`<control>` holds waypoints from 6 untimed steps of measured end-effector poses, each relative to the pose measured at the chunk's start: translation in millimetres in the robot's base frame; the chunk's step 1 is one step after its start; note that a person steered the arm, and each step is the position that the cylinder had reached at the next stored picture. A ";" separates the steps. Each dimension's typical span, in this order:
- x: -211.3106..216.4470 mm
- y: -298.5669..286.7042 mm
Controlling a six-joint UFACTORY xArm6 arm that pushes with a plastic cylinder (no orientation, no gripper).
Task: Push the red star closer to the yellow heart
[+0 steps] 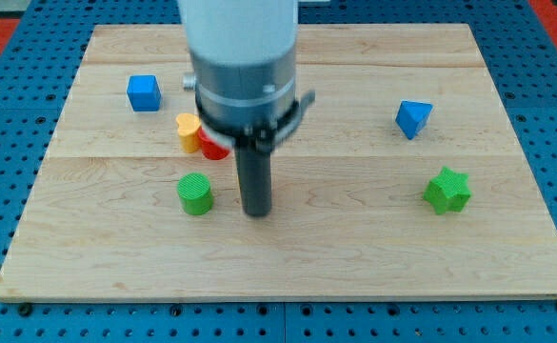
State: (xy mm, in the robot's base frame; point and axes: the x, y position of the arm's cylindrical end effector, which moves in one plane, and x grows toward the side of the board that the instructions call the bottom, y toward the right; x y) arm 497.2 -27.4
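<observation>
You will find no brand, label or writing readable anywhere on the blocks or the wooden desk (354,257). The arm carries no jaws, only a dark rod, so nothing is held. My tip (256,213) rests on the desk just at 3 o'clock of the green cylinder (195,194). The red cylinder (212,147) sits at 11 o'clock of my tip, largely hidden behind the arm's housing, so its shape is hard to make out. It touches the yellow heart (187,131), itself partly covered. A blue cube (144,93) lies toward 10 o'clock; a blue block (412,118) and green star (447,191) stand well apart near 3 o'clock.
</observation>
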 end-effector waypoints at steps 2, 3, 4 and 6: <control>-29.7 8.7; -28.9 15.6; -80.3 42.7; -247.3 -5.1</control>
State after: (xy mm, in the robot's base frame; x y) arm 249.9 -32.5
